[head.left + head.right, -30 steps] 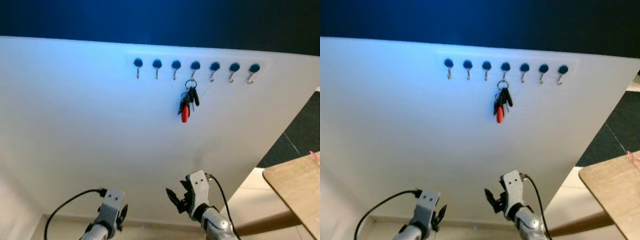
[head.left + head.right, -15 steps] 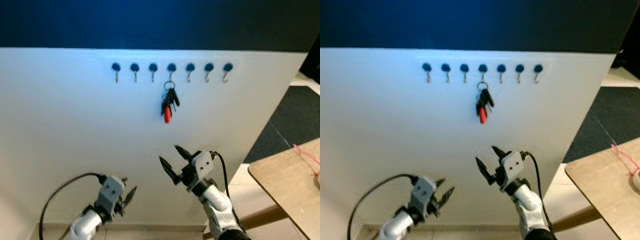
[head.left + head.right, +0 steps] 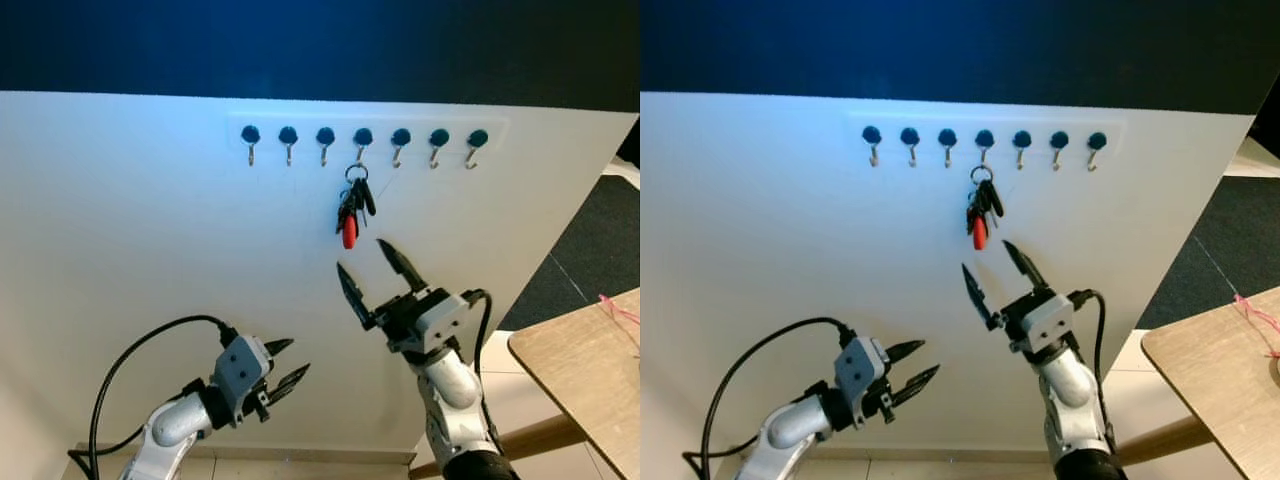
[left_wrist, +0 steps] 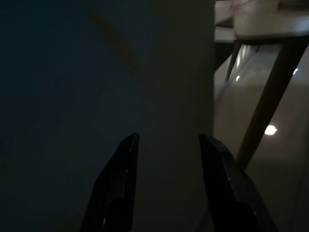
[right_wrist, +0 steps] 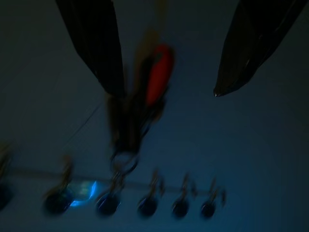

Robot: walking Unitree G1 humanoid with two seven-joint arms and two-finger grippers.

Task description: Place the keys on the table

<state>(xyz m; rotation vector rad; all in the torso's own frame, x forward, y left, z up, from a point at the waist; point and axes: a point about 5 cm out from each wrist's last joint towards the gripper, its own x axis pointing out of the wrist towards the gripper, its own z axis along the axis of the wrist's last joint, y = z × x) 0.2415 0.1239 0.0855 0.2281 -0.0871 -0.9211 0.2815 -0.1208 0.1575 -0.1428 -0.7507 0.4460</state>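
A bunch of dark keys with a red fob [image 3: 350, 208] hangs from the middle hook of a row of blue-headed hooks [image 3: 362, 139] on a white wall panel. My right gripper [image 3: 365, 267] is raised just below the keys, open, its two black fingers spread and pointing up at them with nothing between. In the right wrist view the red fob [image 5: 158, 73] sits between the spread fingers. My left gripper [image 3: 282, 366] is low at the left, open, away from the keys. The wooden table [image 3: 585, 368] is at the lower right.
The white panel [image 3: 150, 230] stands straight ahead with a dark band above it. Pale floor [image 3: 525, 400] and a dark mat [image 3: 595, 240] lie to the right. A pink cord [image 3: 618, 308] rests on the table's edge. A black cable [image 3: 130, 360] loops from my left wrist.
My right gripper has risen from low down to just under the keys, its fingers spread wider. The left gripper has also come up and opened. The camera has shifted slightly.
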